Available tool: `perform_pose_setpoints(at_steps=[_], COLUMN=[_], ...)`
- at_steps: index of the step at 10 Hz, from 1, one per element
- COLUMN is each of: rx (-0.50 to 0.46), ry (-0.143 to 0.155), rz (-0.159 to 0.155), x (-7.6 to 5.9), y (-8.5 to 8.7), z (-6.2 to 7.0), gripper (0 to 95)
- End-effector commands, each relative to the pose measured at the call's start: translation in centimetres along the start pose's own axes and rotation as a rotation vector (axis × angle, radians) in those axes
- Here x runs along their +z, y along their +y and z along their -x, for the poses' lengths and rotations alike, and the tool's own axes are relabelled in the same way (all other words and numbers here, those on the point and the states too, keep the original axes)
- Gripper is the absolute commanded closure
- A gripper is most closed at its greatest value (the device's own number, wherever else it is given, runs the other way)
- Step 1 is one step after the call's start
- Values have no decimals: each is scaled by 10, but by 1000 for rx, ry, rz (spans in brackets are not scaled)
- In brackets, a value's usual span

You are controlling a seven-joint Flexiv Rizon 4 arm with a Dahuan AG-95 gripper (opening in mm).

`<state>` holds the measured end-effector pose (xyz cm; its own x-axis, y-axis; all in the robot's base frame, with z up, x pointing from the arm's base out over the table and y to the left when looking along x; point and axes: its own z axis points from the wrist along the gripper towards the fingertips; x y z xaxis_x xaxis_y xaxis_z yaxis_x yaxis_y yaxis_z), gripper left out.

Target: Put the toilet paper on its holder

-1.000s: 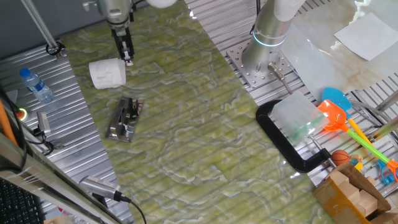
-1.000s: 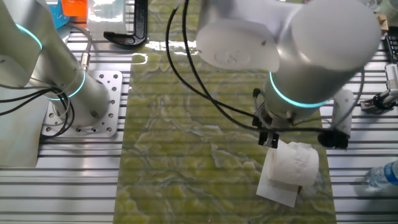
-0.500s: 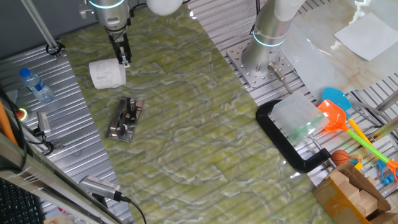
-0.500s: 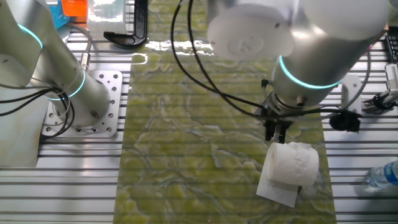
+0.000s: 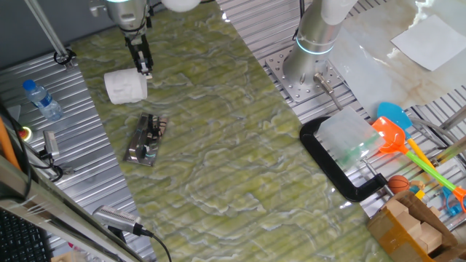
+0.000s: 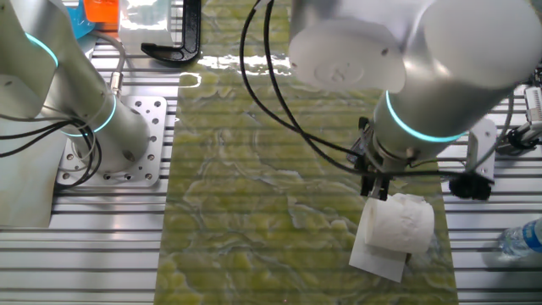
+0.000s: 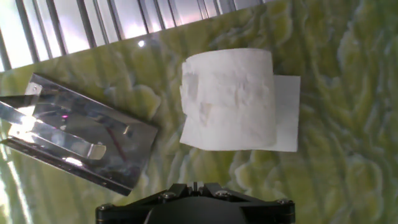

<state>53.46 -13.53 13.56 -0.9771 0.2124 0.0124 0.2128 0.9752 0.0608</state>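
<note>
The toilet paper (image 5: pixel 125 85) is a white roll lying on its side on the green mat, with a loose sheet under it; it also shows in the other fixed view (image 6: pixel 400 224) and the hand view (image 7: pixel 230 99). The holder (image 5: pixel 145 140), a shiny metal plate with a dark peg, lies flat on the mat in front of the roll and shows at the left of the hand view (image 7: pixel 81 140). My gripper (image 5: pixel 145 69) hangs just above the roll's far side (image 6: pixel 378 188), fingers together and empty. Only its base shows in the hand view (image 7: pixel 194 185).
A water bottle (image 5: pixel 41 100) stands on the metal table left of the mat. A big black C-clamp (image 5: pixel 336 166), coloured toys (image 5: pixel 397 135) and a cardboard box (image 5: pixel 411 225) stand at the right. A second arm's base (image 5: pixel 309 62) stands behind the mat.
My gripper has hardly moved and still hangs close over the roll's far edge. The roll and the holder have not moved.
</note>
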Motion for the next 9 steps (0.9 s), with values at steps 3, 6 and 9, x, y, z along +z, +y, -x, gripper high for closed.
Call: perform_pose_setpoints(at_steps=[3, 6, 9], rx=[-566, -730, -908], ry=[6, 3, 1], rz=[-12, -15, -16], x=[6, 6, 4], y=[-4, -4, -3], z=[-8, -9, -6], gripper=[950, 950, 950])
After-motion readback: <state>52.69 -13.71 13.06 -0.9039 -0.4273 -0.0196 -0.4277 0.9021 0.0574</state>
